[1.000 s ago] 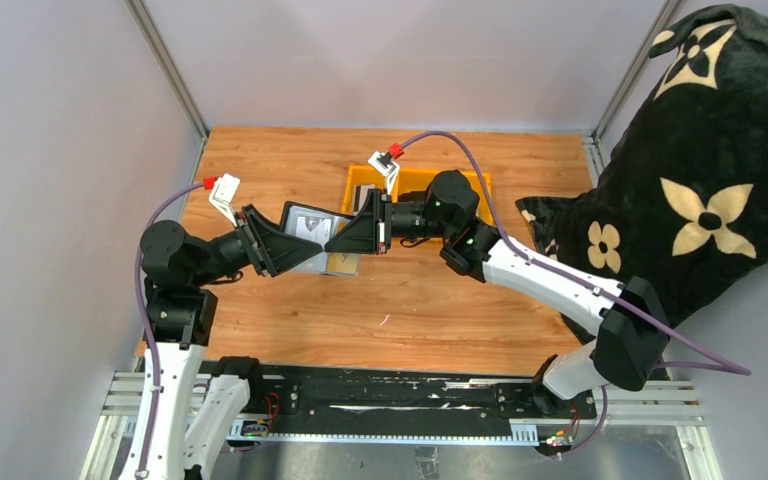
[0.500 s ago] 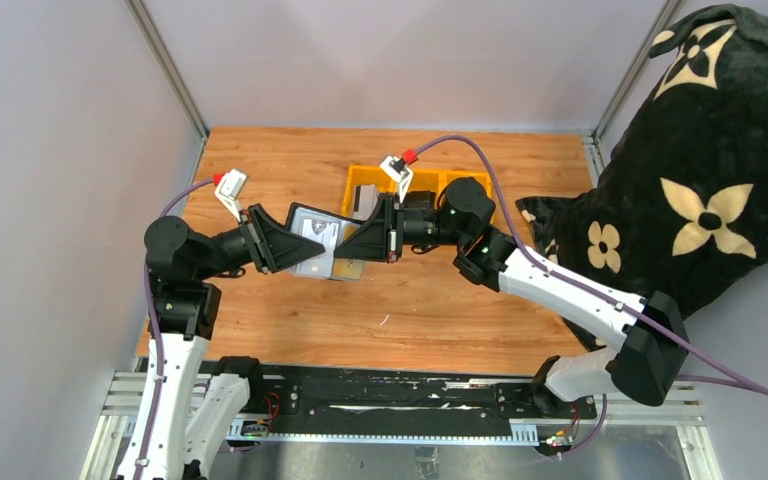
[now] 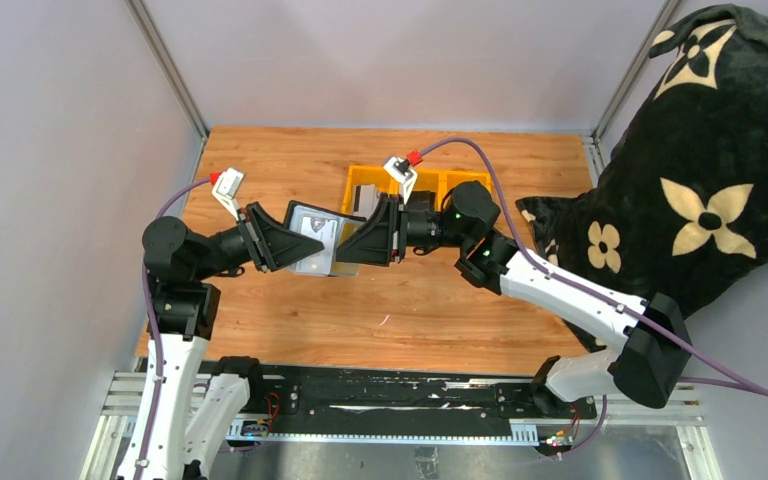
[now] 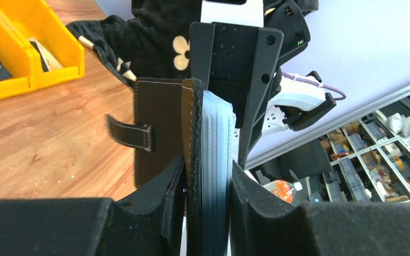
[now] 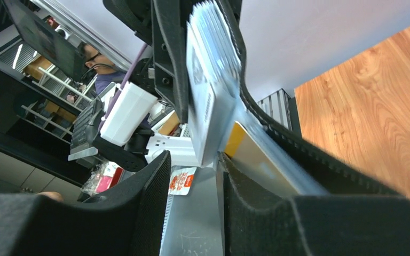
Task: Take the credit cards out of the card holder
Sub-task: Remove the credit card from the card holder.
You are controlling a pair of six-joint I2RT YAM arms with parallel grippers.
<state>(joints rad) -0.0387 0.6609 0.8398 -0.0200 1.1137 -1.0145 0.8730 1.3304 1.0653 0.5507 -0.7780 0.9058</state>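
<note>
While the card holder (image 4: 157,133), upright above the surface (image 3: 410,310), is clamped with its credit cards (image 4: 216,149) by the left end effector (image 4: 207,165), the stack's far edge is straddled by the right end effector (image 5: 193,159), fingers apart, directly opposite.

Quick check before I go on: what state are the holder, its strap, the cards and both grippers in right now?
card holder: open, held on edge above the table.
strap tab: unsnapped, sticking out loose.
credit cards: stacked against the holder's flap, clamped with it.
left gripper: shut on the card holder and cards.
right gripper: jaws apart around the stack's edge, not clamped.
</note>
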